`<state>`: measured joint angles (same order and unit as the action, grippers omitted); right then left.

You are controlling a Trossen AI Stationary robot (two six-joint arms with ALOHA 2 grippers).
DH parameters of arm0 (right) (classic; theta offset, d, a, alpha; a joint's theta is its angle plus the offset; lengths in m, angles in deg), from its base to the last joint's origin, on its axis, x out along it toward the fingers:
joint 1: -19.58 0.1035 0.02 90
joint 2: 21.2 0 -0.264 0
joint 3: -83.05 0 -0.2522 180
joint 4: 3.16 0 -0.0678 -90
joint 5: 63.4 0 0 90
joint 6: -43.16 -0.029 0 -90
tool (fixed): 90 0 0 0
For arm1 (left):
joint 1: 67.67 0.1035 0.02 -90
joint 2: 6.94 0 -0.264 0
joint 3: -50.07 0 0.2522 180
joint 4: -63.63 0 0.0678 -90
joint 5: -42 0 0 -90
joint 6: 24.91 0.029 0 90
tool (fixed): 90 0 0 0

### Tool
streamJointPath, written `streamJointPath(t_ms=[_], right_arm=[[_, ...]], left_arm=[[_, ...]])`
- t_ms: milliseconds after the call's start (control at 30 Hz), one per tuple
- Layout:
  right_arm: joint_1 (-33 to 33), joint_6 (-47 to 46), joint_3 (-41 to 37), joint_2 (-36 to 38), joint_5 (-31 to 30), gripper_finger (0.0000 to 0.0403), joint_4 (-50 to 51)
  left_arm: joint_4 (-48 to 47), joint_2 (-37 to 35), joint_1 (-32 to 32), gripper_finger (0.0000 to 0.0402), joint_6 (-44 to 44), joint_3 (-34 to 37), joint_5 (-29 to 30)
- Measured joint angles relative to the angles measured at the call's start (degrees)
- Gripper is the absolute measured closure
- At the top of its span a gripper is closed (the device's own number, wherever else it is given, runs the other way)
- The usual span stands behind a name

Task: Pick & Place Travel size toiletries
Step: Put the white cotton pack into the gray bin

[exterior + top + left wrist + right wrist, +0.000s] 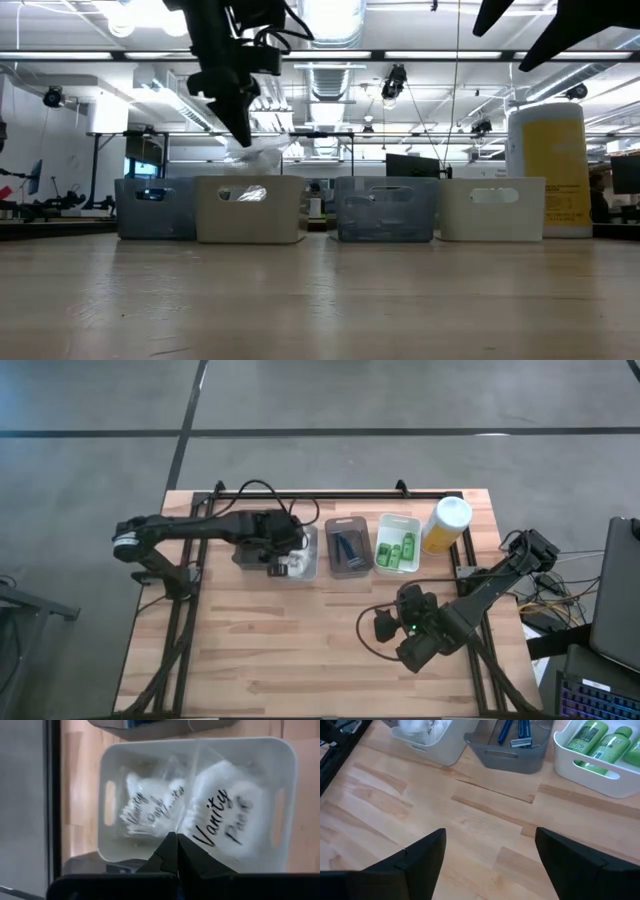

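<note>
A crinkly clear packet of white stuff, printed "Vanity Pack" (222, 820), is in my shut left gripper (176, 842) above a white tray (200, 742) in the row at the table's far side. A second such packet (150, 807) lies on that tray's floor. Green bottles (600, 742) lie in another white tray (580, 770), and blue razors (517, 732) lie in a grey tray (510, 760). My right gripper (490, 860) hovers open over bare wood nearer the front right, with nothing between its fingers. My left gripper pinches the packet's clear plastic edge (189, 836) between its two shut fingers. The fingers slant steeply down from the table's left. In the low view the packet (262, 155) hangs below the fingers, with its lower end about level with the tray's rim (250, 180).
A tall yellow bottle with a white cap (446, 525) stands at the right end of the tray row. A fourth, bluish-grey tray (155, 207) stands at the left end. Open wood lies in front of the trays. Cables trail by the right arm (500, 575).
</note>
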<state>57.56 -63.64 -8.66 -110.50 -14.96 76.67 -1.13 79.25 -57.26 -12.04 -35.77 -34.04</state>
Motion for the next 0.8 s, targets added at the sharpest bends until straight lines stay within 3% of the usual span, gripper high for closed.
streamJointPath(t_ms=[300,533,800], right_arm=[[-0.02,-2.29,-0.02,-0.02,0.0,0.0069,0.04],[-0.06,-0.86,-0.02,-0.02,-0.02,0.0052,0.15],[-1.88,1.31,-0.04,-0.02,-0.02,0.0056,0.05]], left_arm=[[0.43,0.13,1.65,0.0401,2.79,0.2,-1.47],[0.62,0.13,1.18,0.0401,0.38,0.93,-10.06],[3.97,0.15,0.99,0.0378,-1.46,6.39,-9.79]])
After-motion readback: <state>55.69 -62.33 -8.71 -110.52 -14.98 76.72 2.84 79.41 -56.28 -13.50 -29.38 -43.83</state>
